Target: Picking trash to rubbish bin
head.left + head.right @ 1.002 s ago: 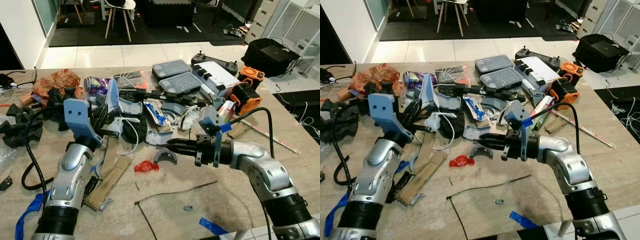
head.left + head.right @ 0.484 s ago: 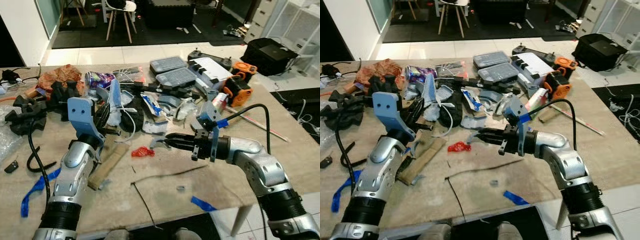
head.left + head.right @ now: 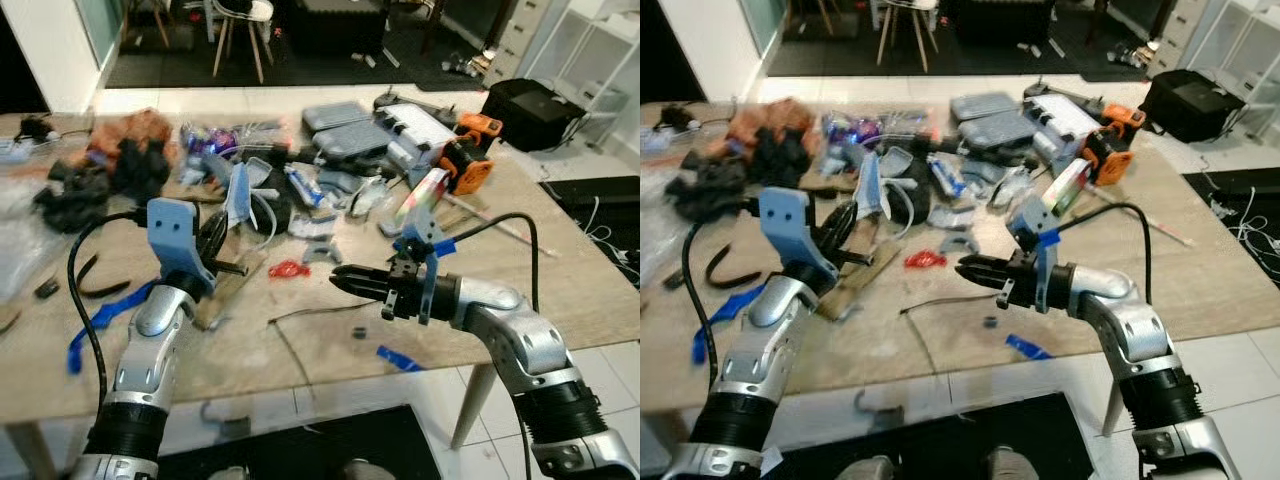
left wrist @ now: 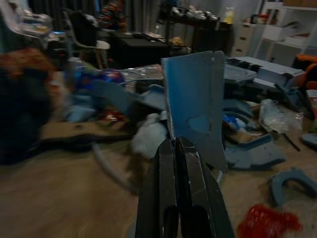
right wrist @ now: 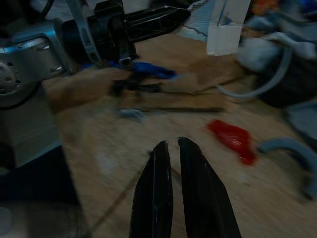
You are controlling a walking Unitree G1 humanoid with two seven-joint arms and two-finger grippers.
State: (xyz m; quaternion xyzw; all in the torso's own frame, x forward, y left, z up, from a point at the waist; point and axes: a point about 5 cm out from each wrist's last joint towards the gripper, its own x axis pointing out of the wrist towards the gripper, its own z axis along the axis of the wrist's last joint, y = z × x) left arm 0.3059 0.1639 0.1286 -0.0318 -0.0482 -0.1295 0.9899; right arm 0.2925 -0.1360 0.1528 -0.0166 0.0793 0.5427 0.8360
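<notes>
White floor tiles and a dark rug with a chair lie beyond the wooden table [image 3: 600, 300], whose far half is heaped with grey cases, black parts, blue plastic pieces and an orange tool [image 3: 462, 165]; a blue tape strip [image 3: 398, 357] lies near the front edge. Between the two arms, ahead of both, lies the red wrapper [image 3: 287, 269]; the right gripper [image 3: 338, 277] hovers just beside it, fingers together and pointing its way; the left gripper [image 4: 177, 148], fingers also pressed together, is held above the table gripping a blue plastic plate [image 4: 195, 104].
</notes>
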